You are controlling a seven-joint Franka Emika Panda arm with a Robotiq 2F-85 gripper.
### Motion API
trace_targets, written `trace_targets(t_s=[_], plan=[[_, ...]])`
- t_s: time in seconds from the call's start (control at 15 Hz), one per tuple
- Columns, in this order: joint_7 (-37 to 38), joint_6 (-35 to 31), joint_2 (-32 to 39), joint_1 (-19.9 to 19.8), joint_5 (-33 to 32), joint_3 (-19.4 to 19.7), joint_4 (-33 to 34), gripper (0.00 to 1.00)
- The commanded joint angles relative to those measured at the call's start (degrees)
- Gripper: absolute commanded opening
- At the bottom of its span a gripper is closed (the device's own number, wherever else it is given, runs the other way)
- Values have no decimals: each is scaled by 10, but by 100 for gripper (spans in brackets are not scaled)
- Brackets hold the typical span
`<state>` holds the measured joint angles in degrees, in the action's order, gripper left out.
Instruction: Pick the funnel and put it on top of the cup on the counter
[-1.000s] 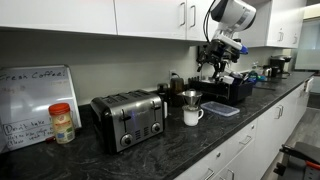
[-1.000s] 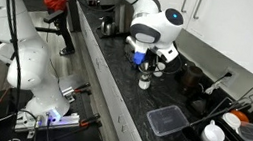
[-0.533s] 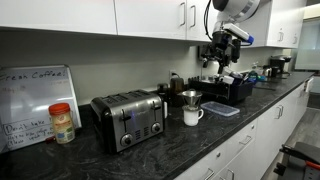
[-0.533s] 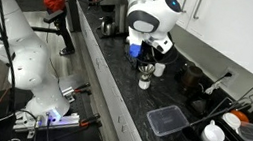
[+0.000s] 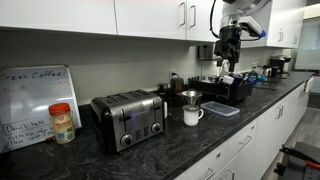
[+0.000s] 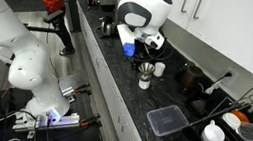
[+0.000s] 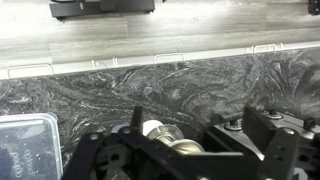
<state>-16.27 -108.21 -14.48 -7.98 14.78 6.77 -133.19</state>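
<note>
A silvery funnel [image 5: 190, 97] sits upright in the mouth of the white cup [image 5: 192, 116] on the dark speckled counter [image 5: 150, 150], just right of the toaster. In the other exterior view the funnel [image 6: 146, 72] and cup [image 6: 145, 82] stand below the gripper. My gripper [image 5: 228, 52] [image 6: 136, 48] hangs well above them, open and empty. In the wrist view, the funnel's shiny rim [image 7: 185, 148] shows low between the spread fingers of the gripper [image 7: 202, 118], with counter [image 7: 120, 85] beyond.
A chrome toaster [image 5: 128, 118], a red-lidded jar [image 5: 62, 122] and a whiteboard sign [image 5: 35, 95] stand along the counter. A clear lidded container [image 5: 222, 108] [image 6: 167, 120] [image 7: 25, 140] lies near the cup. A second white cup [image 6: 159, 69], a dark pot [image 6: 106, 22] and a black tray [image 5: 232, 88] are nearby.
The open gripper has risen from just over the funnel and cup and turned. Funnel and cup have not moved.
</note>
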Motion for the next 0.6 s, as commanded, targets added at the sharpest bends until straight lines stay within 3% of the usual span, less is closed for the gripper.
trace_targets(t_s=[0.0,0.13,0.2,0.53], plan=[[-18,-48,-43,11,-40,3,-57,100],[-1,-73,-46,13,-22,10,-58,100],[-2,-46,-31,16,-28,10,-41,100],[-1,-61,-38,16,-28,13,-47,100]])
